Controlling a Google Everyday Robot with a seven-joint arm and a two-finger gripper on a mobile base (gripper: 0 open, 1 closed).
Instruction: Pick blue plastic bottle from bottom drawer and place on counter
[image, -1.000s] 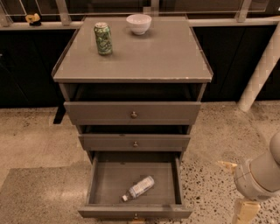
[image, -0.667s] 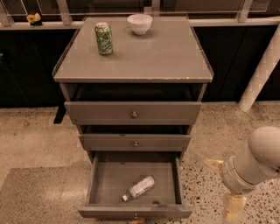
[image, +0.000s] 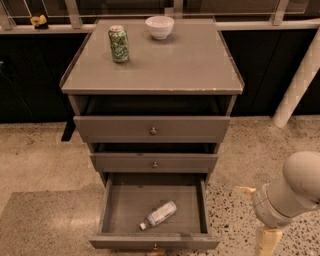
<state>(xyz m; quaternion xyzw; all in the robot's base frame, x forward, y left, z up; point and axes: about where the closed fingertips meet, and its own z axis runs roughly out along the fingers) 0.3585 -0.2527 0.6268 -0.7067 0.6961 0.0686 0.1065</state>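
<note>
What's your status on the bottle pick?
Gripper low at right, outside the bottom drawer. Blue plastic bottle on its side in the open drawer, untouched. Green can sits around the counter's middle left, white bowl at the counter back.

The blue plastic bottle (image: 159, 215) lies on its side in the open bottom drawer (image: 125, 200), cap toward the front edge, a green can (image: 119, 44) stands around the tabletop's (image: 165, 67) middle left and a white bowl near its back edge, and the end effector (image: 267, 241) hangs low, right of the drawer.

Matt grey flat counter (image: 165, 70), kinda glossy clear bluish plastic bottle (image: 159, 215), round metal drawer knob (image: 153, 131), speckled stone-look floor (image: 45, 160); smooth cream plastic-looking gripper (image: 264, 235) sits lower right.
</note>
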